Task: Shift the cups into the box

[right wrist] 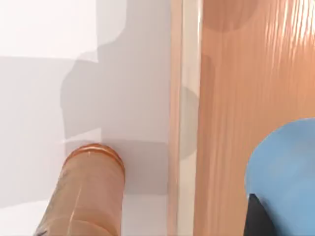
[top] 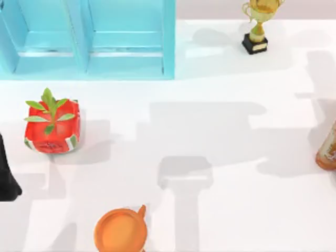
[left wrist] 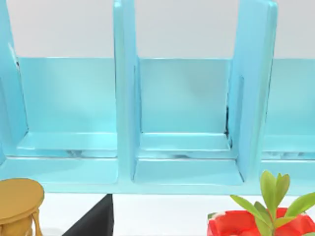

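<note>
Step in hand, as I judge it: carrying the blue cup toward the box; nothing has been delivered yet.

Nearest the right wrist camera, the blue cup (right wrist: 285, 172) sits against a dark part that I take for the right claw (right wrist: 257, 219). The cup hangs past the counter (top: 220, 210) edge, over wood floor (right wrist: 236, 98). It is probably gripped, but I cannot tell whether the claw is open or closed. This arm lies off the top view's right side.

Next move, judged: swing the cup in over the counter, clearing the orange bottle (top: 328, 149) at the right edge. Then cross to the far left and lower the cup into an open compartment of the box (top: 86, 39).

The left arm is idle off the top view's left side, and its wrist camera faces the box. I cannot tell its claw state.

Count, near to far:
- Orange round vessel with handle (top: 121, 231), near edge: one.
- Blue cup: one.
- Black shape (top: 8, 178), left edge, unidentified: one.
- Red pot with green plant (top: 51, 126), left side: one.
- Orange bottle: one.
- Gold hourglass-like piece (left wrist: 18, 204), near the box front: one.
- Box, far left: one. Three compartments are counted in the left wrist view, and their floors are bare.
- Gold trophy (top: 257, 26), far right, well apart from the box: one.
</note>
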Robot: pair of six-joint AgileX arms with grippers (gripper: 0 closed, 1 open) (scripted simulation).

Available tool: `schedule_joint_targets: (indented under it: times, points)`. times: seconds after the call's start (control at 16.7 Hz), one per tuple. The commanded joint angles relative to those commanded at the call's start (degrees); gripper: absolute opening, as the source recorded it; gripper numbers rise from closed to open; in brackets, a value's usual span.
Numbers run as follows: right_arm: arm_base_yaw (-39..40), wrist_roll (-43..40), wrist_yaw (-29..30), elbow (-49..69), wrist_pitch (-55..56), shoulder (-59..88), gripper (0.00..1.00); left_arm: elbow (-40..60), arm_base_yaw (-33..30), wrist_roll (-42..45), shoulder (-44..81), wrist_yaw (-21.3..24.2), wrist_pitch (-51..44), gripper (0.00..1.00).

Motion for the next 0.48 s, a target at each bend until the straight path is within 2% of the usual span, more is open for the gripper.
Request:
schedule_joint_targets:
  times: [0.24,0.48]
  points:
    - [-12.0,-12.0,-0.8,-10.0,-1.0,-9.0,0.00,0.0,0.0,0.0,0.0,0.0,0.0,1.00]
    - [-14.7,-14.7,-1.0,-12.6,-1.1,-11.5,0.00,0.0,0.0,0.0,0.0,0.0,0.0,1.00]
